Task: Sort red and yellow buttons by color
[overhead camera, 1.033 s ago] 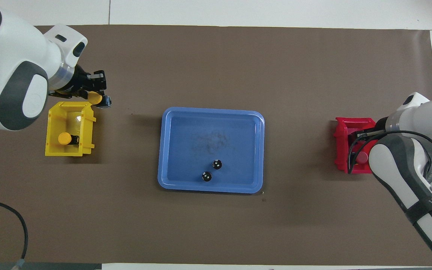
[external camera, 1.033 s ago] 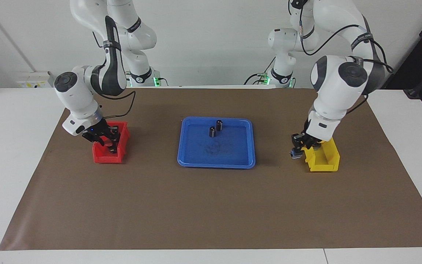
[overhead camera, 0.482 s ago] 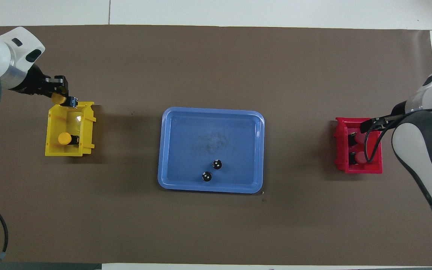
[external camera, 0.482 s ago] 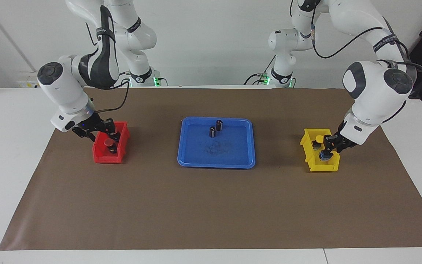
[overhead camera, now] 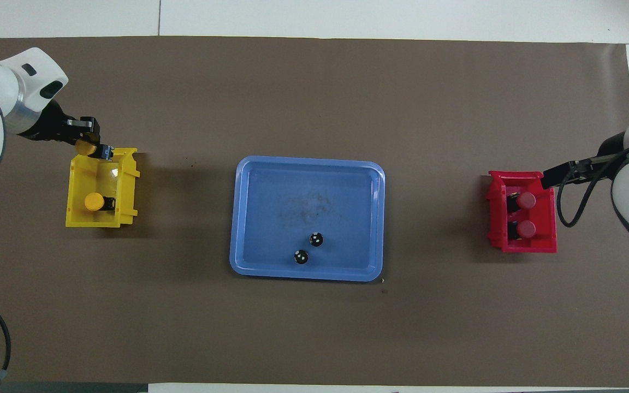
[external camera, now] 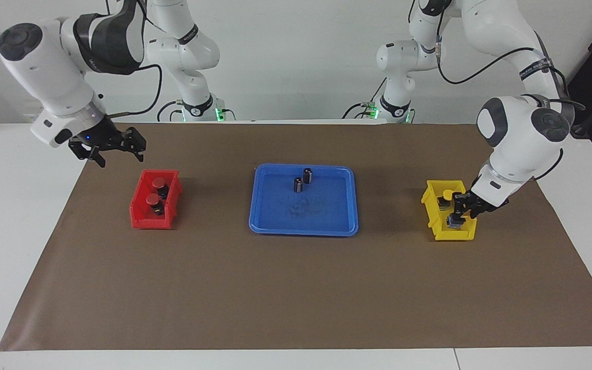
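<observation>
Two red buttons lie in the red bin at the right arm's end; they also show in the overhead view. My right gripper is open and empty, raised over the mat beside that bin. One yellow button lies in the yellow bin at the left arm's end. My left gripper is shut on the other yellow button over the bin's end farther from the robots.
A blue tray sits mid-table with two small dark cylinders standing in its part nearer the robots. A brown mat covers the table.
My right gripper let go of a red button in the red bin, then rose and drew back from it. My left gripper carried its yellow button from beside the yellow bin to over it.
</observation>
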You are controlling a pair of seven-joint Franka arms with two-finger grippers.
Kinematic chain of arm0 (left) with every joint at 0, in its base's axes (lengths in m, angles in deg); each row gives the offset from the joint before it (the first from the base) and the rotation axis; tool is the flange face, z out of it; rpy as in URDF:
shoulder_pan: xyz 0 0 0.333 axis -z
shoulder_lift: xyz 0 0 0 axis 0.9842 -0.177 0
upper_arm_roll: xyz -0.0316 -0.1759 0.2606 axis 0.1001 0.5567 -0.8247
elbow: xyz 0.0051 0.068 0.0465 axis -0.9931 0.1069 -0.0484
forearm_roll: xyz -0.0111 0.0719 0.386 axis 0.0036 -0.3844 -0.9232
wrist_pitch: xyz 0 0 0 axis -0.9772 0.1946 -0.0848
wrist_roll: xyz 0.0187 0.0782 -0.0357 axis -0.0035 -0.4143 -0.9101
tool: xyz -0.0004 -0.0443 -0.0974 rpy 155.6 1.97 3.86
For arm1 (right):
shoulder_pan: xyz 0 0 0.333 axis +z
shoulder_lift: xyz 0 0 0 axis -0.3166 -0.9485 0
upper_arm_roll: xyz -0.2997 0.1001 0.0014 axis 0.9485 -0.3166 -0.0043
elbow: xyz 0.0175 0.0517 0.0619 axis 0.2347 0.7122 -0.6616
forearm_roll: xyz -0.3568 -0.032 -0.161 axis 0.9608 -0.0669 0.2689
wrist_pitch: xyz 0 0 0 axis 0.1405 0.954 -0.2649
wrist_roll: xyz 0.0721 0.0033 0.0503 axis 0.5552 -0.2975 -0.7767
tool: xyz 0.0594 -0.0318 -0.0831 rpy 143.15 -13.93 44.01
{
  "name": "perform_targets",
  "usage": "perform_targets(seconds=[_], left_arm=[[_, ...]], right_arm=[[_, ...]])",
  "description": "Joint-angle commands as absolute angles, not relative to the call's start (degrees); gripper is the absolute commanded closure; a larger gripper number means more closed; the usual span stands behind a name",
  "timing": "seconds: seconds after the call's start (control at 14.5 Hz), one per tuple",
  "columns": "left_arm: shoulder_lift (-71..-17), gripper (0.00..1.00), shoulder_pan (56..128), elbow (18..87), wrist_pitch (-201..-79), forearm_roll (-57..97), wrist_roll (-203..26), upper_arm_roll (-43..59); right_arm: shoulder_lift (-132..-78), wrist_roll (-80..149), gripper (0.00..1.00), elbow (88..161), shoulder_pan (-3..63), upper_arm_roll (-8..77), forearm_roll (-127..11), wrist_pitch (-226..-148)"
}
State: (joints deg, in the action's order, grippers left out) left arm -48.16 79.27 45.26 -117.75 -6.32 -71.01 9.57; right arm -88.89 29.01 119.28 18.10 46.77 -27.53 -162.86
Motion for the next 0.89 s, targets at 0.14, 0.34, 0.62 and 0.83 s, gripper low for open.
perform_targets(seconds=[0.14, 0.34, 0.62, 0.83], left_arm=[[-43.9, 0.98, 77.9, 53.5, -123.7, -7.4, -70.1, 9.9], [-44.7, 0.98, 77.9, 55.1, -126.4, -7.4, -70.1, 9.9], [-45.5, 0.85, 76.6, 56.0, -128.4, -7.4, -68.9, 9.9], [-45.3, 0.64, 76.5, 57.3, -130.3, -7.4, -68.6, 9.9]], right_arm=[[-90.6, 29.0, 0.0, 111.4, 17.1, 46.3, -26.9, -158.0], [-90.9, 33.0, 0.0, 112.0, 17.7, 46.1, -26.8, -158.4], [-89.6, 33.3, 0.0, 113.5, 16.4, 45.9, -26.8, -157.1], [-89.8, 33.4, 0.0, 112.8, 16.5, 46.0, -26.8, -155.3]])
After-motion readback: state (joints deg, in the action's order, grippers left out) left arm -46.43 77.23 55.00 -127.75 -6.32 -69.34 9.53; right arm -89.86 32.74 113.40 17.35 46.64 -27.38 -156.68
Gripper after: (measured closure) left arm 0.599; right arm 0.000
